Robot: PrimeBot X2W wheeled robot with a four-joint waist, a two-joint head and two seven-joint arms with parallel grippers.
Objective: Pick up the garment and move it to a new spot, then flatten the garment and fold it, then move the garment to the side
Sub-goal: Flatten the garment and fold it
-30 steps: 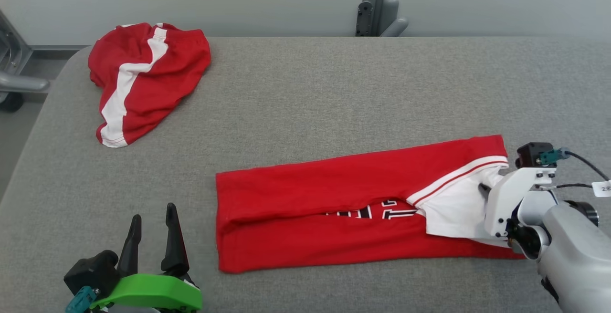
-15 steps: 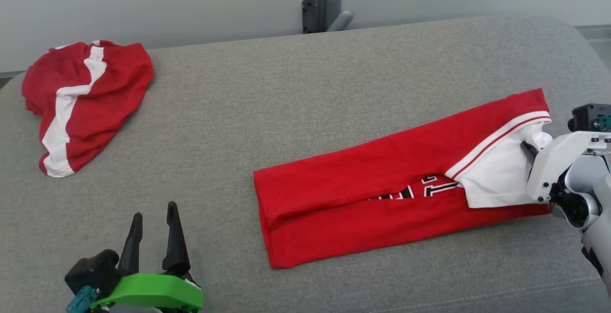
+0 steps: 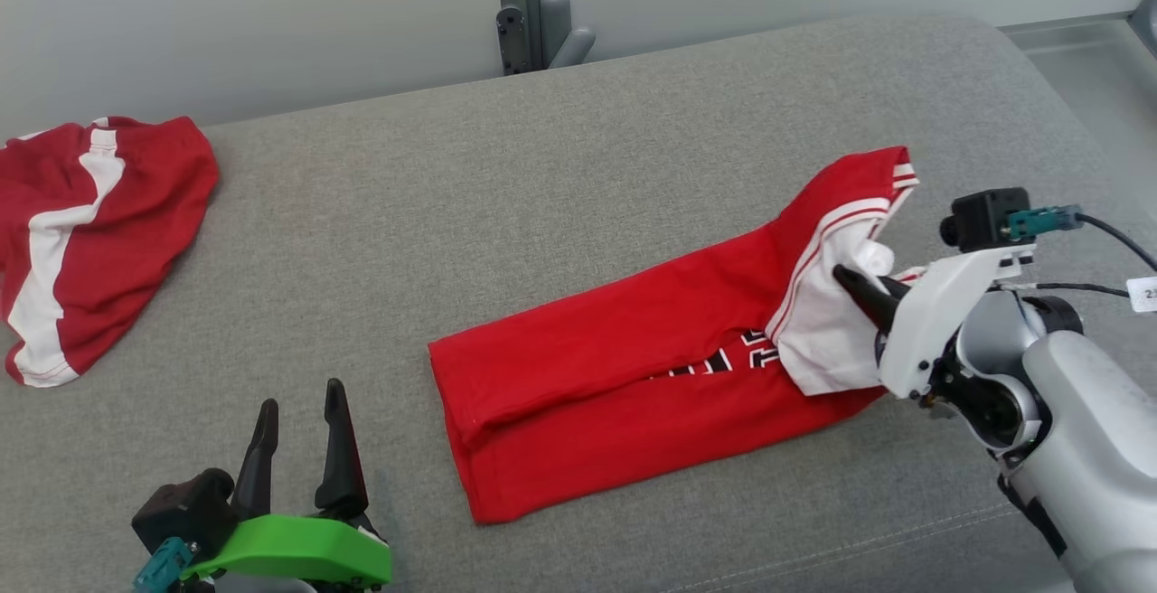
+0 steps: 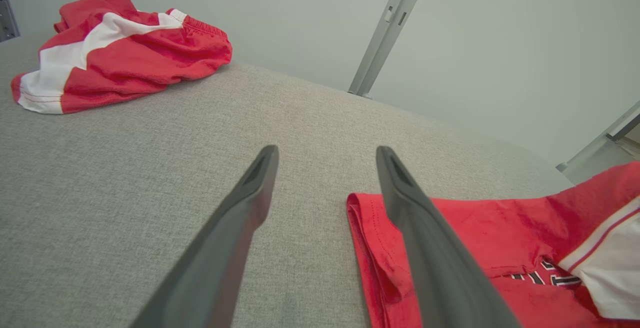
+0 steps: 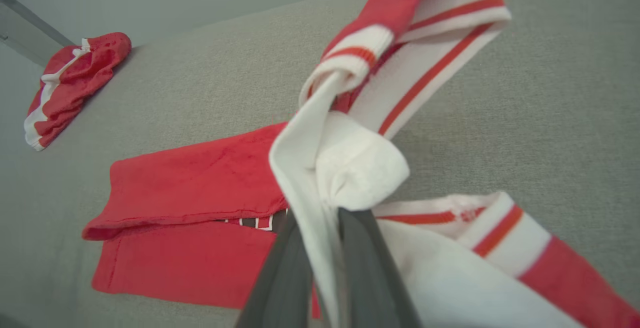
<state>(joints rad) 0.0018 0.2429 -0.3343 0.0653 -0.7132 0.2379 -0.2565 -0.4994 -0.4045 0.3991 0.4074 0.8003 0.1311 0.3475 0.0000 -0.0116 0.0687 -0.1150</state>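
The folded red garment (image 3: pixel 624 394) lies lengthwise on the grey padded table (image 3: pixel 506 195), toward its right side. The right gripper (image 3: pixel 850 284) is clamped on the white fabric at the garment's right end, holding that striped end up off the surface while the rest lies flat; the left gripper (image 3: pixel 301 399) hovers low near the front edge, fingers spread apart and holding nothing, a little way from the garment's left end; a crumpled red-and-white cloth (image 3: pixel 90 222) sits at the far left.
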